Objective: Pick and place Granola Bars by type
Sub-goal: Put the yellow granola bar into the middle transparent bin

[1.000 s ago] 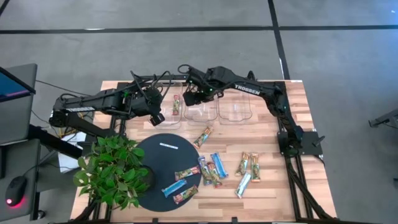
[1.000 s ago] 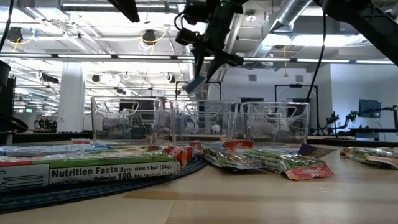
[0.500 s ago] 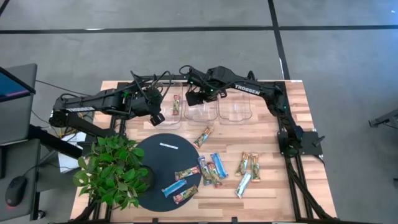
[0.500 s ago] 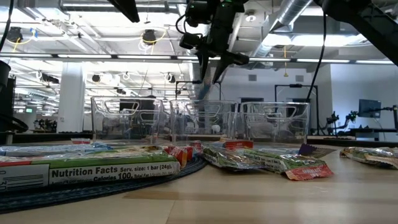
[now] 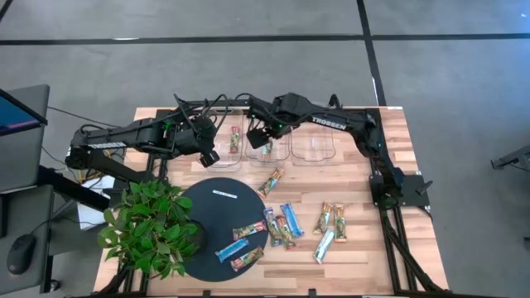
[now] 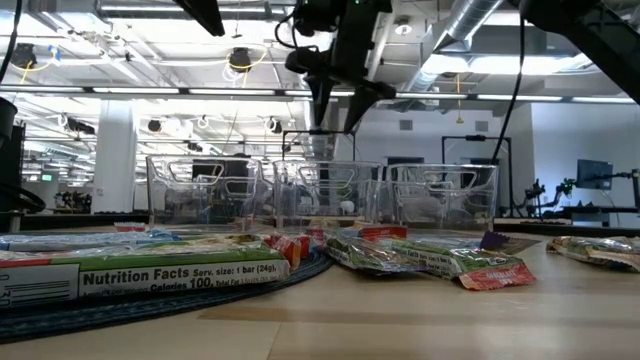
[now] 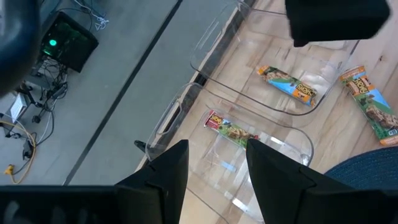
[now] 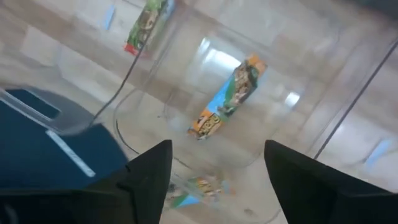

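Three clear bins stand in a row at the back: left point(image 5: 234, 142), middle point(image 5: 269, 153) and right point(image 5: 315, 146). My right gripper point(image 8: 227, 180) hangs open above the middle bin, where an orange, blue and green granola bar point(image 8: 227, 98) lies flat on the floor. A red and green bar point(image 7: 230, 129) lies in the left bin. My left gripper point(image 7: 216, 177) is open and empty above the left bin's near side. Several more bars point(image 5: 280, 225) lie loose on the table's near half.
A dark round mat point(image 5: 207, 207) with a thin white strip point(image 5: 224, 194) and some bars lies at the near middle. A potted plant point(image 5: 149, 228) stands at the near left. One bar point(image 5: 271, 180) lies alone just in front of the bins.
My right gripper has opened above the middle bin and let go of the orange and blue bar. The bar hung from its fingers a second ago and now lies on that bin's floor.
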Controlling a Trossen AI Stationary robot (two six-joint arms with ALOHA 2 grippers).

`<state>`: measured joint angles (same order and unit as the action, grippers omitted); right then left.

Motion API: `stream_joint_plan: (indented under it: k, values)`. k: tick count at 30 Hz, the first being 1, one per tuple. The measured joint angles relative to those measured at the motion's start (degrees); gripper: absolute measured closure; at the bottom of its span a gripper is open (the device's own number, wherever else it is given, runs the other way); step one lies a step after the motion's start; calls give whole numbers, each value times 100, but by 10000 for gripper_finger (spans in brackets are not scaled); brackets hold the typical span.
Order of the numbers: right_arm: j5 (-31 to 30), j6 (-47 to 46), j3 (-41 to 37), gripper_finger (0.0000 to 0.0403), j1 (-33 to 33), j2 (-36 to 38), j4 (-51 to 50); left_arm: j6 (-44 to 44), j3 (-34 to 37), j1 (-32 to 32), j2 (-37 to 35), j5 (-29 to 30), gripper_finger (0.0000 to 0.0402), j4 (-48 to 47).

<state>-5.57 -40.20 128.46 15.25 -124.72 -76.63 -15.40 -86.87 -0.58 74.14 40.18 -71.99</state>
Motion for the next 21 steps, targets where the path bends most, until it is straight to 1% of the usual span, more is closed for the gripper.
stream_joint_plan:
  k: [5,9,13,16,18,21]
  values:
    - [-614,790,0,154,-293,12,42,-6,0,2,-1,-2,245,0]
    - [-913,1550,0,154,-585,71,226,-49,0,2,1,-26,245,2]
    - [-966,2423,0,154,-904,163,445,-161,0,1,0,-28,245,5]
    - [-962,2927,0,154,-1139,203,419,-185,0,2,0,-28,245,56]
    - [-959,3127,0,154,-1274,197,253,-211,0,0,0,-31,245,152]
    - [-1010,3163,0,154,-1434,196,-190,-338,0,2,1,-117,245,262]
